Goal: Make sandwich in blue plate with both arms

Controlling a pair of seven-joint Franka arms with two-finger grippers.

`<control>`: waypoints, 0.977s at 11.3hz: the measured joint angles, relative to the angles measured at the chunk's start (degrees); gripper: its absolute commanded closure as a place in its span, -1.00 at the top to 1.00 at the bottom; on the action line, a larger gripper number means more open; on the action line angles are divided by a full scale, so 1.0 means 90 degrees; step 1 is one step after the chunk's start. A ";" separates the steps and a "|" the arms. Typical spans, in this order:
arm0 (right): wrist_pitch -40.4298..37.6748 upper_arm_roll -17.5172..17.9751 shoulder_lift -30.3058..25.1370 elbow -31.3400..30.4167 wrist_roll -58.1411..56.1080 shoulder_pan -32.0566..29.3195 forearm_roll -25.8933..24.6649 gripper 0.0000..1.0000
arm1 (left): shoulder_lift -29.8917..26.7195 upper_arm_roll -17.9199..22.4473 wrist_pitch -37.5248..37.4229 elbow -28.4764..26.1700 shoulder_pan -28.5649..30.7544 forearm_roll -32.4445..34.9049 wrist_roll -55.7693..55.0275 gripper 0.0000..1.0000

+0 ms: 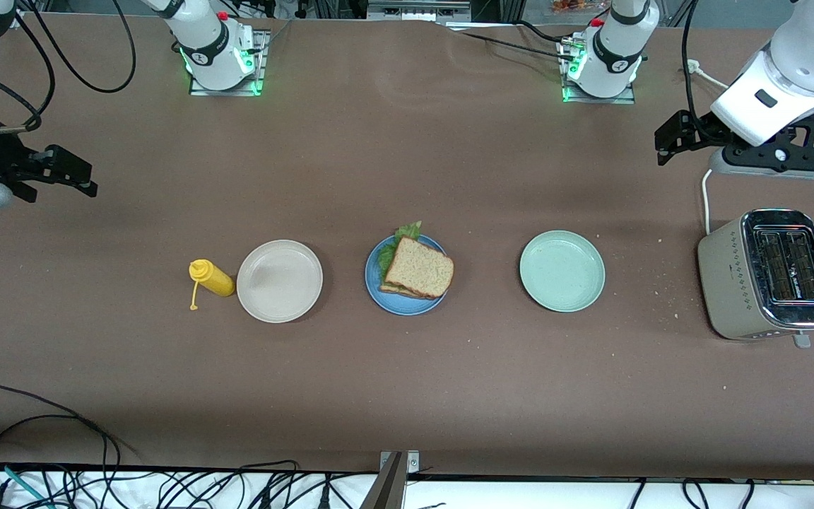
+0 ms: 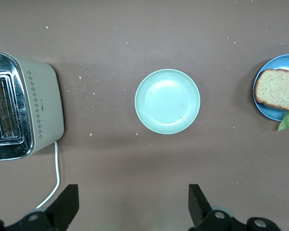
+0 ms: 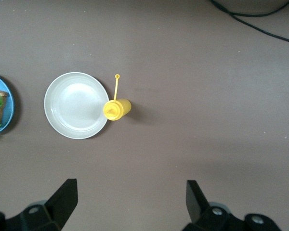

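Note:
The sandwich (image 1: 417, 268), brown toast over a ruffled green lettuce leaf, lies on the blue plate (image 1: 379, 293) at the middle of the table. Its top slice (image 2: 279, 91) and the plate rim (image 2: 267, 108) show at the edge of the left wrist view. A sliver of that plate (image 3: 2, 106) shows in the right wrist view. My left gripper (image 1: 663, 145) (image 2: 133, 204) hangs open and empty over the left arm's end of the table. My right gripper (image 1: 85, 180) (image 3: 131, 202) hangs open and empty over the right arm's end. Both are far from the sandwich.
A pale green plate (image 1: 562, 271) (image 2: 167, 101) sits beside the blue plate toward the left arm's end, with a toaster (image 1: 767, 276) (image 2: 24, 113) further along. A beige plate (image 1: 280, 281) (image 3: 76, 105) and a yellow squeeze bottle (image 1: 212, 278) (image 3: 116, 109) lie toward the right arm's end.

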 measured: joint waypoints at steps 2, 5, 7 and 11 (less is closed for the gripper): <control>-0.0193 -0.0060 -0.0011 0.0087 0.0002 -0.0003 -0.0016 1.00 | 0.0001 0.0110 -0.0001 -0.0028 -0.0002 -0.0240 -0.0002 1.00; -0.0294 -0.0061 -0.0005 0.0182 0.0024 -0.0001 -0.0018 1.00 | 0.0001 0.0249 -0.0001 -0.0077 -0.0011 -0.0280 0.0000 1.00; -0.0295 -0.0061 0.0009 0.0182 0.0026 -0.0001 -0.0019 1.00 | 0.0001 0.0249 -0.0009 -0.0082 -0.0015 -0.0281 0.0000 1.00; -0.0297 -0.0061 0.0010 0.0182 0.0028 -0.0001 -0.0019 1.00 | 0.0002 0.0296 -0.0014 -0.0085 -0.0015 -0.0281 0.0000 1.00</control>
